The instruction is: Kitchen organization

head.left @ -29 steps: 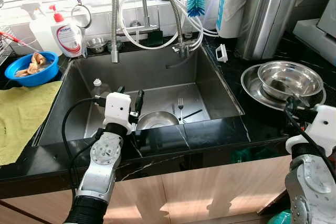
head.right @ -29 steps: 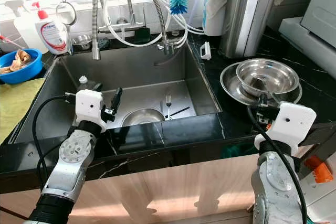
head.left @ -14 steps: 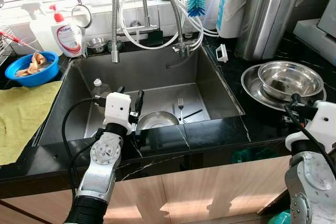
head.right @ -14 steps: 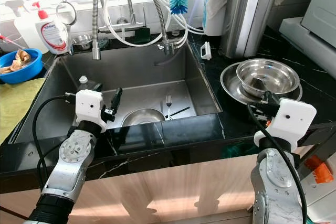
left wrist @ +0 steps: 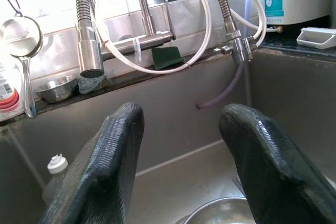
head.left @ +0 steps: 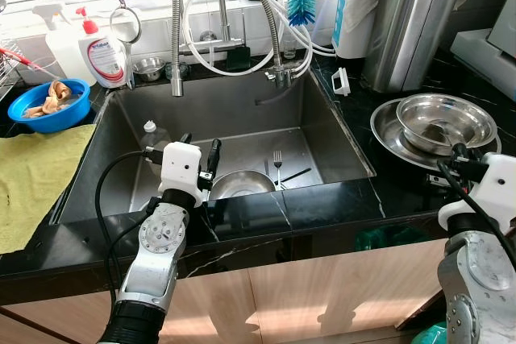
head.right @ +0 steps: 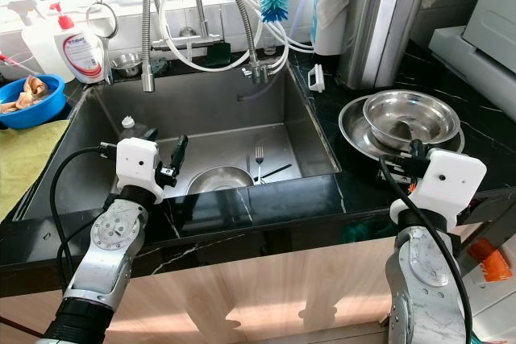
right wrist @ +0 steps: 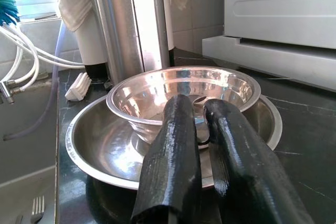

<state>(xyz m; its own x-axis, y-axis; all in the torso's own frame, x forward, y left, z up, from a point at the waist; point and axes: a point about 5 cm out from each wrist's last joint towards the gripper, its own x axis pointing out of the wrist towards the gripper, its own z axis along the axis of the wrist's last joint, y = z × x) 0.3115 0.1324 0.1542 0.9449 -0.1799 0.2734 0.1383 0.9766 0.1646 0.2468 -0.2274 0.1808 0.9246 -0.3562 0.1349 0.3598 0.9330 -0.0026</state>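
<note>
Now right gripper, fingers nearly together, points at steel bowl nested in wider pan on black counter. Left gripper wide apart above sink.

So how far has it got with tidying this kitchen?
Early days, it seems. Two steel bowls sit stacked on the counter, where the right gripper reaches them. The left gripper hangs open, holding nothing. Another bowl and a fork remain in the sink.

No text is legible. The white pump bottle at the far left of the counter carries a red-and-blue label, its lettering too small to read.
</note>
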